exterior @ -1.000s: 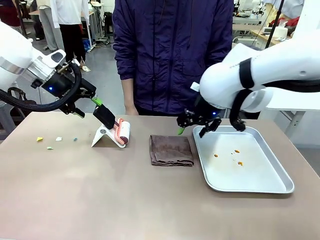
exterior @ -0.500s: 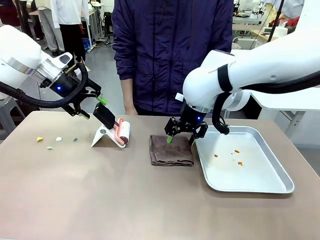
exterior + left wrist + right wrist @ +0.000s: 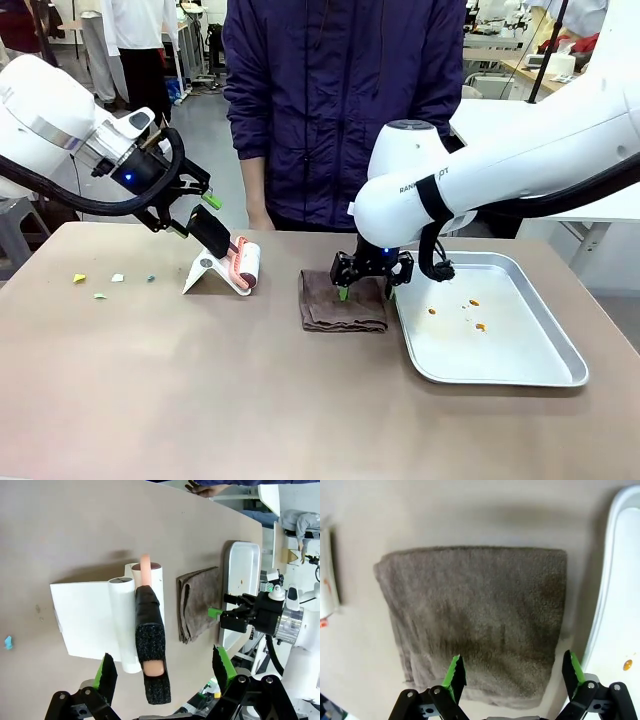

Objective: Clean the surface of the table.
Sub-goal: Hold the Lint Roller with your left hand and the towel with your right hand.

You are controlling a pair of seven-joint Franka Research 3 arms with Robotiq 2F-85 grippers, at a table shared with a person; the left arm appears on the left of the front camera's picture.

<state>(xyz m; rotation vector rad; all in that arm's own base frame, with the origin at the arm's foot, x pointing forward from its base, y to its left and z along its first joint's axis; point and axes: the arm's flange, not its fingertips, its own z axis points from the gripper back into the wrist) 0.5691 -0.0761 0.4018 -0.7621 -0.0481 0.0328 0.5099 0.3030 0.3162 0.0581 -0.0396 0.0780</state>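
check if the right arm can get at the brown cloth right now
Probably yes: the right gripper hangs open over the folded brown cloth, with nothing lying on it and the tray off to one side.

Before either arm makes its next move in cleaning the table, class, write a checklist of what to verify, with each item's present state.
1. Right jaws open above the folded brown cloth: ok.
2. Cloth lies flat on the table, beside the tray: ok.
3. Left jaws open either side of the roller handle: ok.
4. Table free of paper scraps: not ok, several at its left end.
5. Person's hand off the cloth: ok.
6. Right pads touching the cloth: cannot tell.
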